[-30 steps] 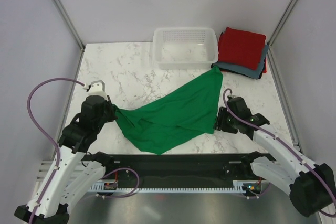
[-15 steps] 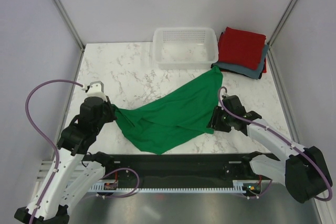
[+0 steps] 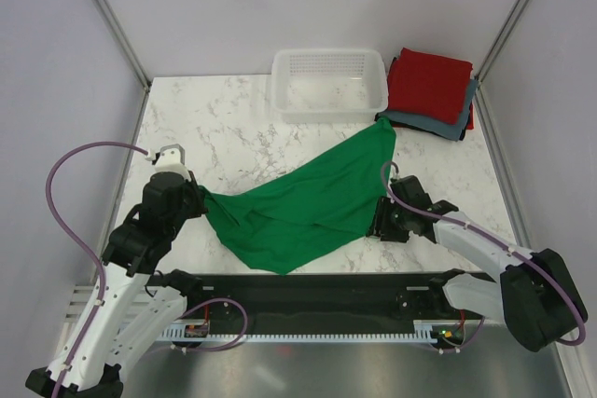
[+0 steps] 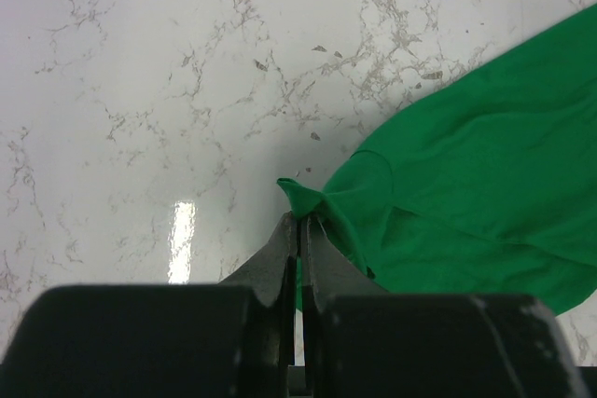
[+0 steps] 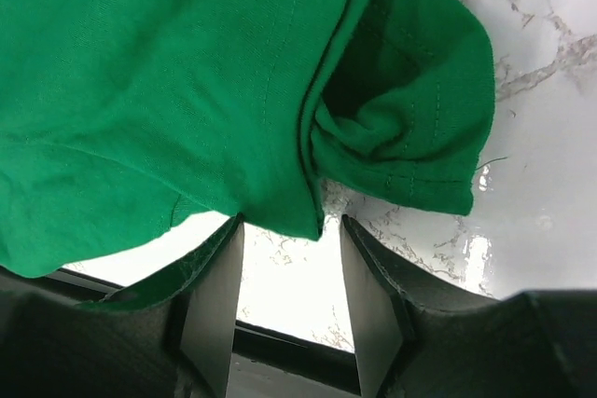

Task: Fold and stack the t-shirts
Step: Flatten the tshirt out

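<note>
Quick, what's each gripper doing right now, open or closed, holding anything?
Left gripper: closed, pinching the green t-shirt.
Right gripper: open at the shirt's edge, gripping nothing.

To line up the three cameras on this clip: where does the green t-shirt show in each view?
Top external: the green t-shirt lies diagonally across the centre, between the two arms.
Left wrist: it takes up the right side, with its corner pinched in the left hand.
Right wrist: it fills the upper picture, and its lower edge reaches the open right hand.
Shared landmark: the white marble tabletop shows in all three views.
</note>
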Available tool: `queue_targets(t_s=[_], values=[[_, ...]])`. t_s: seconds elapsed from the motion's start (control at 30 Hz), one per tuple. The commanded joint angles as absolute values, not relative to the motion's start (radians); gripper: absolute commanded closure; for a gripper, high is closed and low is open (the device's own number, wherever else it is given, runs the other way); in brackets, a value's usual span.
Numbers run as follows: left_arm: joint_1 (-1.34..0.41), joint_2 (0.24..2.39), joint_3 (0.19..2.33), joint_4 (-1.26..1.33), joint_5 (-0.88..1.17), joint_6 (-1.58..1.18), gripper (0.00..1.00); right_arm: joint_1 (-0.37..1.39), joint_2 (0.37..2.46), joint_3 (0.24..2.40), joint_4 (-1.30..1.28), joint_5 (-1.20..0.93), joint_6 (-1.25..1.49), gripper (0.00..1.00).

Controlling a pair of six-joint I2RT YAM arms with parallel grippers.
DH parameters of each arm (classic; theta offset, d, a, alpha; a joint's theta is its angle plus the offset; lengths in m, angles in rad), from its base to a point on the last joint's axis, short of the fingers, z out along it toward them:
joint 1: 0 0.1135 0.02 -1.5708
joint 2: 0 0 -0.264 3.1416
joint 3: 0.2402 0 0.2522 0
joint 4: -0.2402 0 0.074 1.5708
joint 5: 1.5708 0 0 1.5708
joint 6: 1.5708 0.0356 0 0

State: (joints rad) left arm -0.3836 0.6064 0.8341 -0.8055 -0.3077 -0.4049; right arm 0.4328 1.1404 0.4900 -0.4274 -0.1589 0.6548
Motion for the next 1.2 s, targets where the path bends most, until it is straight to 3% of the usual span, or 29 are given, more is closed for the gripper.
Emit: queue_targets(t_s=[0.0, 0.3, 0.43, 0.63, 0.77, 1.17], values=[[-0.382, 0.6, 0.834, -0.767, -0.318, -0.417, 0.98, 0.437, 1.138, 0.482, -0.387, -0.146, 0.66, 0.47], [-0.382, 0.601, 0.834, -0.765, -0.319, -0.419, 0.98, 0.437, 1.169, 0.471, -0.325, -0.166, 0.658, 0.54], [-0.382, 0.6, 0.833, -0.767, -0.322, -0.42, 0.98, 0.436, 1.134, 0.474, -0.321, -0.175, 0.664, 0.69], [-0.38, 0.609, 0.886, -0.785, -0.295, -0.454, 0.98, 0.436, 1.0, 0.566, -0.475, -0.199, 0.68, 0.8], [-0.38, 0.615, 1.038, -0.813, -0.271, -0.459, 0.98, 0.437, 0.919, 0.772, -0.633, -0.186, 0.669, 0.9], [-0.382, 0.729, 1.612, -0.934, -0.298, -0.393, 0.98, 0.436, 0.943, 1.615, -0.998, -0.097, 0.542, 0.96]])
